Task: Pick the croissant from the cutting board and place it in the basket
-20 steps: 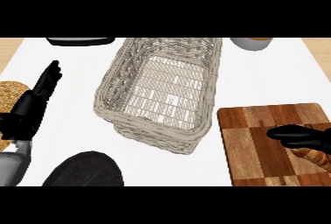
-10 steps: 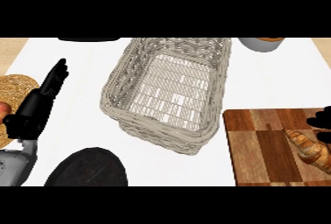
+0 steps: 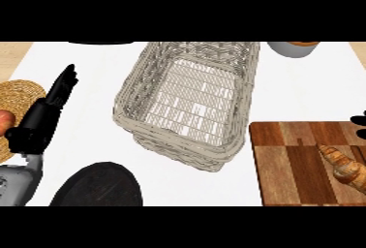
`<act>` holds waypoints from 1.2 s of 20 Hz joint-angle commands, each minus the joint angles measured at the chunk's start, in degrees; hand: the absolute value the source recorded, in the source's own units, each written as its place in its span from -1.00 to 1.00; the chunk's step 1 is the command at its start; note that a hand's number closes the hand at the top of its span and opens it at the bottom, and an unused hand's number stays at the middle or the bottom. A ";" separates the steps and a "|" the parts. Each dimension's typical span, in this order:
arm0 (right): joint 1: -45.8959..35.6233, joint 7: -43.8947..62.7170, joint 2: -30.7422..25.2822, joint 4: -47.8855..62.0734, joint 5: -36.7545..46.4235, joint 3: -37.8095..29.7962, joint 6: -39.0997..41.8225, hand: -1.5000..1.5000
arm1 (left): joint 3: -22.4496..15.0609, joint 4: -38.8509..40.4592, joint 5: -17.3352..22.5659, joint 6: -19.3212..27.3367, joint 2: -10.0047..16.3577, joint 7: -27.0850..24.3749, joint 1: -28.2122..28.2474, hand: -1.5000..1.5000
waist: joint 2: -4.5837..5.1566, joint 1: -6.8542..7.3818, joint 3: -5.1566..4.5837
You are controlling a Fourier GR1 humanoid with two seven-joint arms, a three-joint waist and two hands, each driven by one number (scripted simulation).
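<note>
Well, the croissant (image 3: 342, 165) lies on the cutting board (image 3: 286, 169), near its right edge, slanting up-left toward the basket (image 3: 136, 121). The right hand (image 3: 361, 120) is nearest, just above it; I cannot tell if it is spread. The left hand (image 3: 43, 118) rests far left, fingers straight.

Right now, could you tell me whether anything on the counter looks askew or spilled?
Nothing looks spilled or damaged. The basket sits slanted relative to the cutting board, and the croissant lies near the board's right edge, partly cut off by the view.
</note>
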 commanded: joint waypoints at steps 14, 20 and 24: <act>-0.30 -17.80 5.37 11.12 32.37 22.65 -11.14 -1.00 | 1.22 -0.14 -2.99 -1.16 -2.60 -0.32 0.79 0.00 | -0.02 -0.08 -0.02; -1.43 -22.08 7.93 18.35 38.96 25.06 -15.47 -1.00 | 1.82 -1.12 -4.06 -1.84 -4.11 -1.19 3.32 0.00 | -0.19 -0.49 -0.03; -4.00 -22.48 12.78 25.61 43.44 28.78 -17.98 -1.00 | 1.20 0.13 -5.48 -2.12 -5.09 0.73 0.02 0.00 | -0.02 -0.16 -0.02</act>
